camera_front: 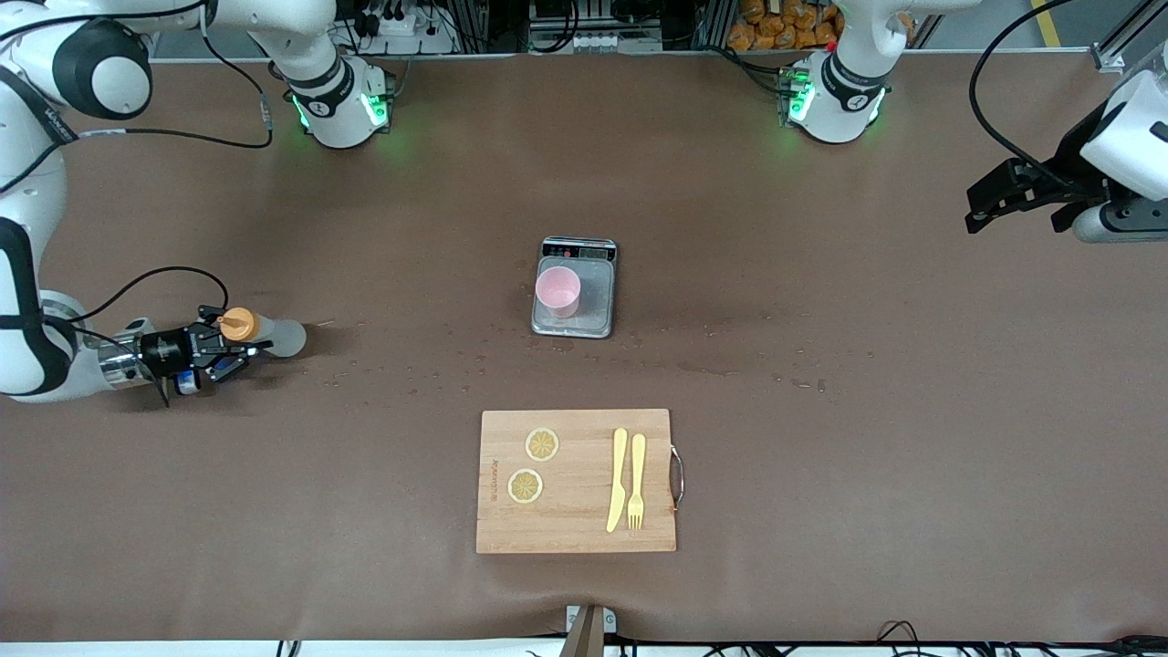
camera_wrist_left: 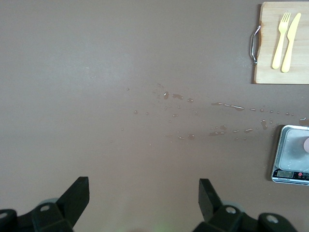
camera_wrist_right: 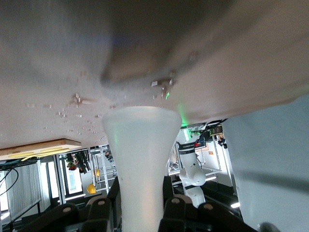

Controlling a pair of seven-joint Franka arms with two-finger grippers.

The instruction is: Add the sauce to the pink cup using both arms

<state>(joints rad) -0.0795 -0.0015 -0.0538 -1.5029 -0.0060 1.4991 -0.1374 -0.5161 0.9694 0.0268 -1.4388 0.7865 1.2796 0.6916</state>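
Observation:
The pink cup (camera_front: pixel 557 292) stands on the grey scale (camera_front: pixel 593 306) in the middle of the table. My right gripper (camera_front: pixel 233 348) is low over the table at the right arm's end, shut on the sauce bottle (camera_front: pixel 274 336). The bottle is tilted, its orange cap (camera_front: pixel 239 324) by the fingers and its whitish body pointing toward the scale. In the right wrist view the bottle (camera_wrist_right: pixel 140 159) fills the gap between the fingers of the right gripper (camera_wrist_right: pixel 142 195). My left gripper (camera_front: pixel 1004 196) hangs open and empty high over the left arm's end; its view shows the left gripper (camera_wrist_left: pixel 144 191) and the cup (camera_wrist_left: pixel 306 144).
A wooden cutting board (camera_front: pixel 577 529) lies nearer to the front camera than the scale. It carries two lemon slices (camera_front: pixel 542 444), a yellow knife (camera_front: pixel 618 479) and a yellow fork (camera_front: pixel 636 481). Water drops (camera_front: pixel 411 370) are scattered between the bottle and the scale.

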